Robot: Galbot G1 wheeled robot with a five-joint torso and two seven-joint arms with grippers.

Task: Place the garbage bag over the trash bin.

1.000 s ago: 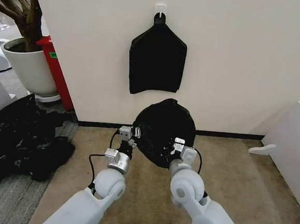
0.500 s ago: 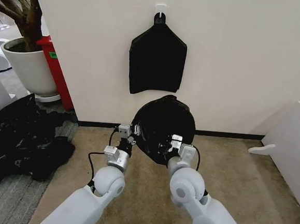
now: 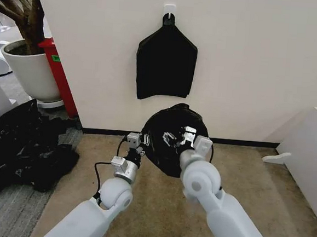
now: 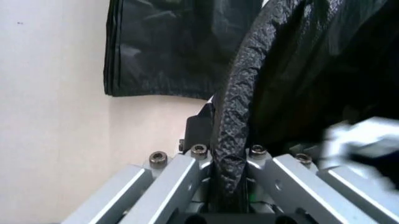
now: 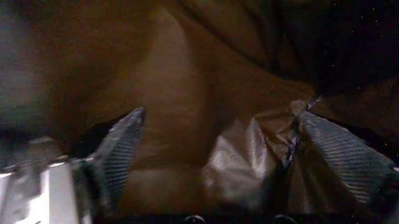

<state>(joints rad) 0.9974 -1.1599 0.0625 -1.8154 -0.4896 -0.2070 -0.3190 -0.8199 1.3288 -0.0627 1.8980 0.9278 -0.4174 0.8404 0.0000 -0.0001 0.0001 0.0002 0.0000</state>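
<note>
Change since the earlier frames: the right claw (image 3: 178, 137), formerly at the near rim of the bag, is now reaching up and forward over the bag's mouth, while the left arm is holding the same place as before. Nearest item: the left claw (image 3: 141, 141), sitting at the left edge of the opening; in the left wrist view its fingers (image 4: 181, 175) are closing tightly on a rolled, crinkled band of black film, so it is holding the garbage bag (image 3: 167, 146) up by its rim there. Next: the right claw, its fingers (image 5: 121, 144) standing wide apart inside the dark hollow of the bag, with a loose fold of film lying between them but not being pinched. Next: the garbage bag (image 4: 215, 98), held in the air in front of the wall; the pale room wall is showing behind it in the left wrist view. Judgement: the bag is still held in the air, not over a bin, and the right arm appears to be spreading the liner open from inside. Farther: a flat black bundle (image 3: 166, 64) hanging from a wall hook (image 3: 170, 9). Far left: a black plastic heap (image 3: 24, 146) on the floor and a white plant pot (image 3: 30, 73).
</note>
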